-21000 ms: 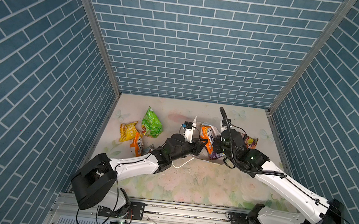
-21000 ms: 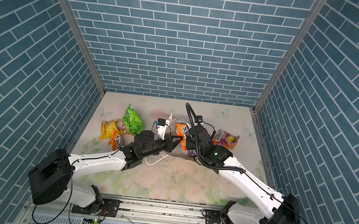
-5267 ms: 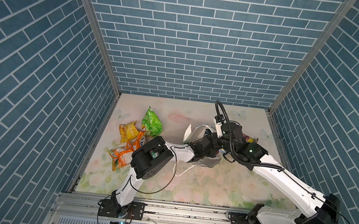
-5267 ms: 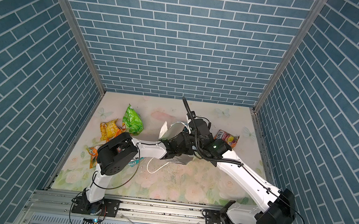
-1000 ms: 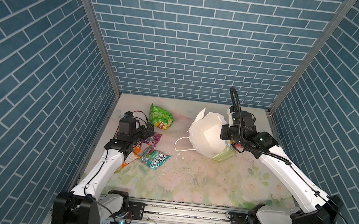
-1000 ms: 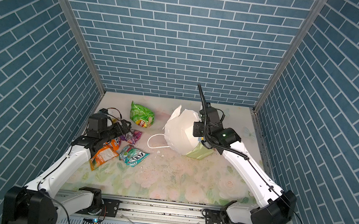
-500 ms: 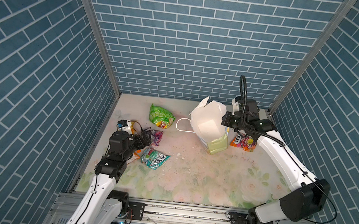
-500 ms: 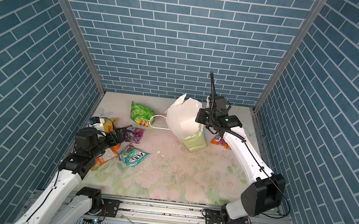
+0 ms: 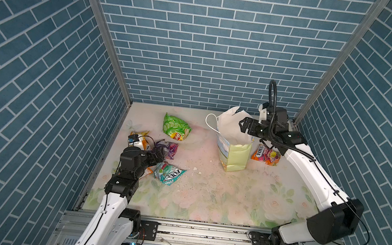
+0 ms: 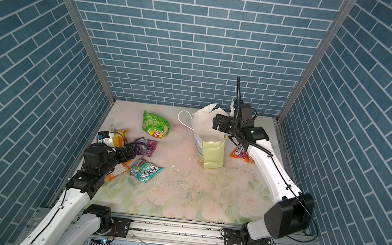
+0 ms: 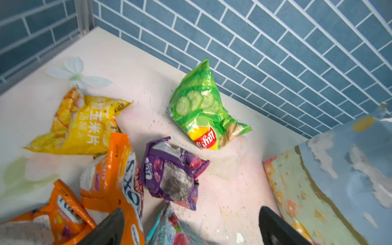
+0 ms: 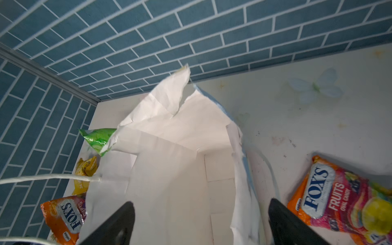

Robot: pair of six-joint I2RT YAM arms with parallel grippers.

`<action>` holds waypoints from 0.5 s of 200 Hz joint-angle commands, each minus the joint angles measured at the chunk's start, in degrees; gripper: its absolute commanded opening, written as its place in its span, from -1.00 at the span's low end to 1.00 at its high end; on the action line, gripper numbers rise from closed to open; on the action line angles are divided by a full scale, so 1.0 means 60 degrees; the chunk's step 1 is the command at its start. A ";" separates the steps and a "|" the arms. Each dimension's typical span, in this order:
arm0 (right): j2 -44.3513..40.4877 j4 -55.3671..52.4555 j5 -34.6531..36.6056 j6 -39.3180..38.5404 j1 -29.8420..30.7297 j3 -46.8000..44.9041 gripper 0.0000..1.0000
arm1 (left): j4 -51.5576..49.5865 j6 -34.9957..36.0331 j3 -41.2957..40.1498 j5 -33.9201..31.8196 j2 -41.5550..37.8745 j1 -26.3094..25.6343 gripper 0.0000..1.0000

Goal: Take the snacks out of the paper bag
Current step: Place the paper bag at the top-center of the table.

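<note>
Left of the paper bag [image 9: 236,155], my left end effector [image 11: 192,228] hangs wide open and empty near the orange packet [image 11: 118,176] and purple packet [image 11: 171,174] on the bench [image 9: 207,192]. These snacks look light, crinkly and slippery, so I would pinch a sealed edge. Above the bag's mouth, my right end effector [image 12: 199,224] is spread wide and empty. Only the right wrist view shows the bag's white floor, apparently bare. Just right of the bag lies another packet [image 9: 266,155].

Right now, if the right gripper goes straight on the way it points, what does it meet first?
The bag: the open right gripper points down into its mouth, so it would likely meet a white inner wall or the bottom first; depth is unclear. Nothing else shows inside.
</note>
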 commanded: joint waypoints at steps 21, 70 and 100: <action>-0.2573 0.2548 0.2823 -0.1723 -0.0012 -0.2302 0.98 | 0.1507 0.1615 -0.0508 -0.2521 0.0939 -0.0035 0.99; -0.4768 0.5956 0.5431 -0.2579 -0.0033 -0.6521 0.98 | 0.3263 0.2908 -0.0931 -0.3282 0.1979 0.0036 0.99; -0.5564 0.7716 0.7142 -0.3014 -0.0227 -0.9003 0.94 | 0.4736 0.3618 -0.1566 -0.3445 0.2320 0.0103 0.99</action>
